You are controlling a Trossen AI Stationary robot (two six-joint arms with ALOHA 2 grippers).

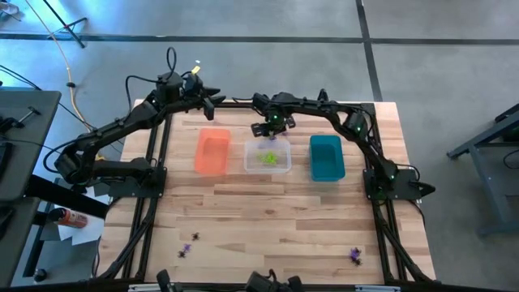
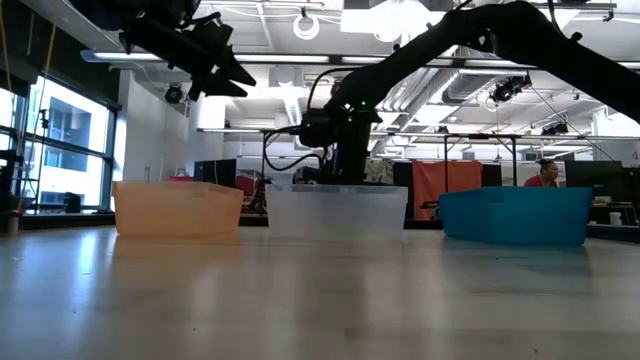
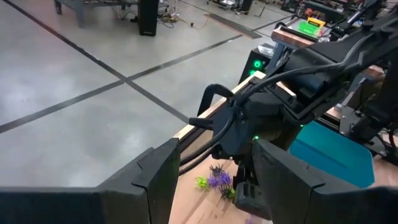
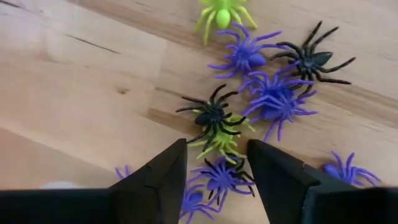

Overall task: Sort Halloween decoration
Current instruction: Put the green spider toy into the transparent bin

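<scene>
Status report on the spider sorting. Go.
Right claw open, low over the spider pile behind the clear bin. Left claw open, parked high behind the orange bin. Stray spiders on the table's near edge. Nothing blocking.

orange bin (image 2: 178, 208): left of frame
clear bin (image 2: 336, 212): centre, my arm (image 2: 420, 50) above
teal bin (image 2: 515, 214): right

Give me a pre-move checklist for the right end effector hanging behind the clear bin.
1. Right end effector open: ok.
2. Over the spider pile behind the clear bin: ok.
3. Only one spider between its fingers: not ok, black, green and purple ones overlap there.
4. Left end effector away from the clear bin: ok, it is raised beyond the orange bin.
5. Which bin takes which colour: cannot tell.
</scene>
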